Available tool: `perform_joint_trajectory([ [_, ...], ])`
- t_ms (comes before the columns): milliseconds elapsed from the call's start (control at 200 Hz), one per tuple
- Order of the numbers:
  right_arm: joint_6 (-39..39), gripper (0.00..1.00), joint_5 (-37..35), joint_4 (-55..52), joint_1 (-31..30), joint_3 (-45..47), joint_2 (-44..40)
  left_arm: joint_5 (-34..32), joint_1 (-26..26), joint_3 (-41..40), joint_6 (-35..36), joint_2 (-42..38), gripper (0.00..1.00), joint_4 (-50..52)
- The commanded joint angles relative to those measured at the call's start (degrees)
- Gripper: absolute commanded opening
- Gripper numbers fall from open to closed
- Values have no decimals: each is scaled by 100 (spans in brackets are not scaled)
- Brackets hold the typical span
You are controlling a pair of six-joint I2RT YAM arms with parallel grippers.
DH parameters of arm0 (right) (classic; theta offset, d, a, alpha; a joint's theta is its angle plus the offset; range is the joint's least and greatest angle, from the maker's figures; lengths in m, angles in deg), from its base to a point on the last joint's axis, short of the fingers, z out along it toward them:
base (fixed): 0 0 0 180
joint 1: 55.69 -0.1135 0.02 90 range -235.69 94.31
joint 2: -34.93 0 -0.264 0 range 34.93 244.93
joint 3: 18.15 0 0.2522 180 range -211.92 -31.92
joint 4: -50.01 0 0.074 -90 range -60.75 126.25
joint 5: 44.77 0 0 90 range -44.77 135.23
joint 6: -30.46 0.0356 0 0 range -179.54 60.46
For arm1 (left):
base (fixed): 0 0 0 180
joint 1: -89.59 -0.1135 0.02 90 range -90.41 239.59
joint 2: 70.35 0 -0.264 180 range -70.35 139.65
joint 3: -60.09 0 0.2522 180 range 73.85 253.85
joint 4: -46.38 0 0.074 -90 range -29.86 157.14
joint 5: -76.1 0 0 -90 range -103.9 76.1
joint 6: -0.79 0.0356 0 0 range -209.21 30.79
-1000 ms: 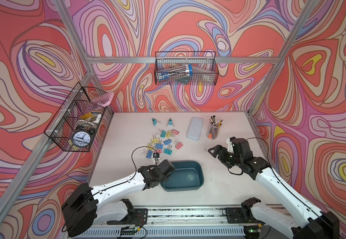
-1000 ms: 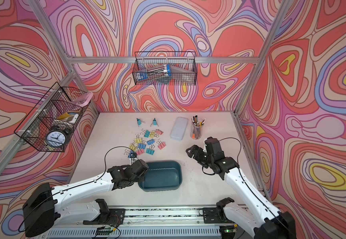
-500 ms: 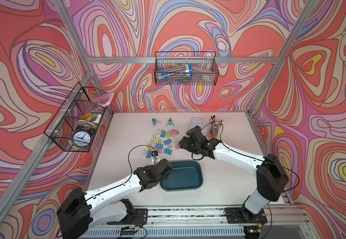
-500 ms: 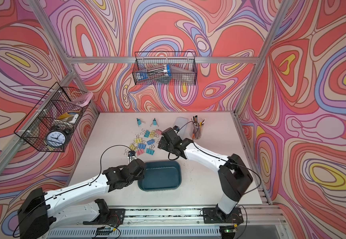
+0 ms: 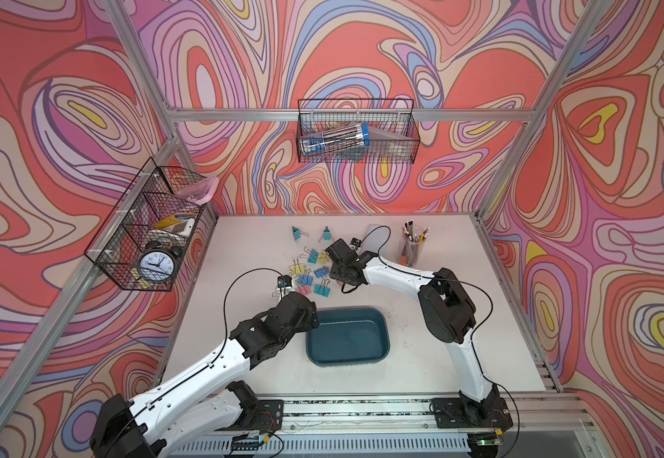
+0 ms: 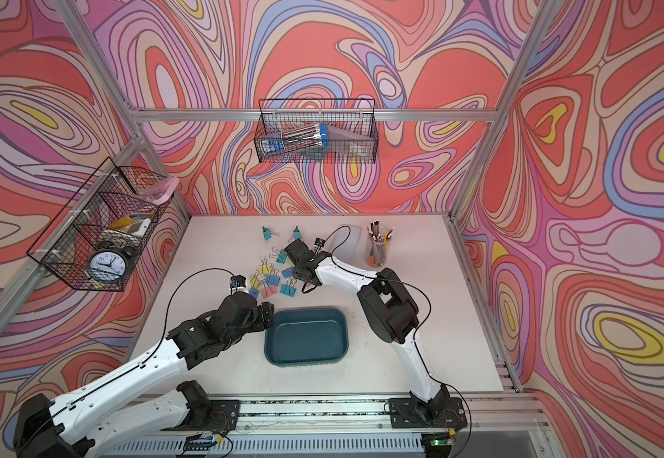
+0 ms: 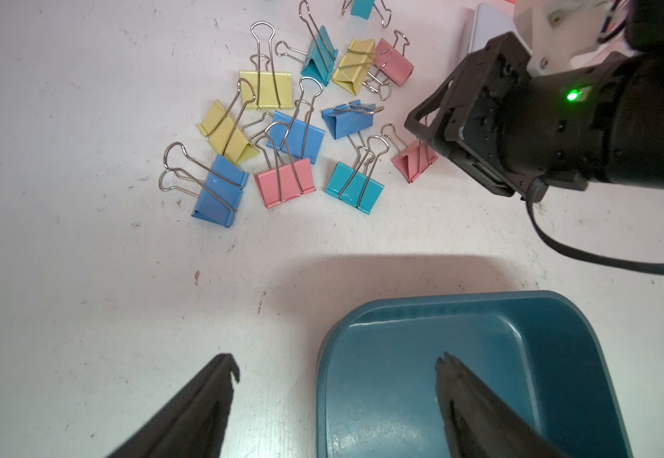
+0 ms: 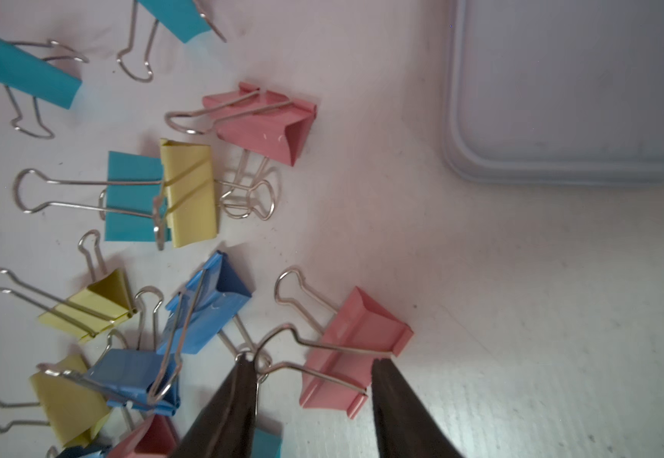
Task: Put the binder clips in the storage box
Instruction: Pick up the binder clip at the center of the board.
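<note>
While the left gripper [image 7: 336, 359] hangs wide open astride a wall of the dark teal plastic storage box [image 7: 481, 297] (one fingertip [image 7: 219, 380] over the white table [image 7: 84, 238], one inside), pastel wire-handled binder clips [image 7: 298, 135] lie ahead of it; the right gripper [image 8: 312, 361] flanks a pink clip [image 8: 358, 321], grip unclear.

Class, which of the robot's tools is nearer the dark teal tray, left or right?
Left. The left tool straddles one wall of the tray; the right tool is beyond it, among the binder clips, around a pink clip.

Binder clips [image 5: 321, 272] lie behind the storage box [image 5: 346, 337] — pencil cup [image 5: 413, 248] to their right.
</note>
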Motion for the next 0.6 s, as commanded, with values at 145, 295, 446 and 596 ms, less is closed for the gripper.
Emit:
perform_joint_trajectory([
  [145,-384,24,-405,-514,-47,-585,382,158,-57,-7,306,-20,94,57],
  [295,-531,16,-425,-542,-44,-583,317,183,-57,-6,340,-23,95,5],
  [446,-736,5,-495,-630,-43,-648,255,276,-66,32,393,36,96,-89],
  [596,-972,0,-522,-640,-38,-649,87,396,-66,81,454,86,99,-191],
])
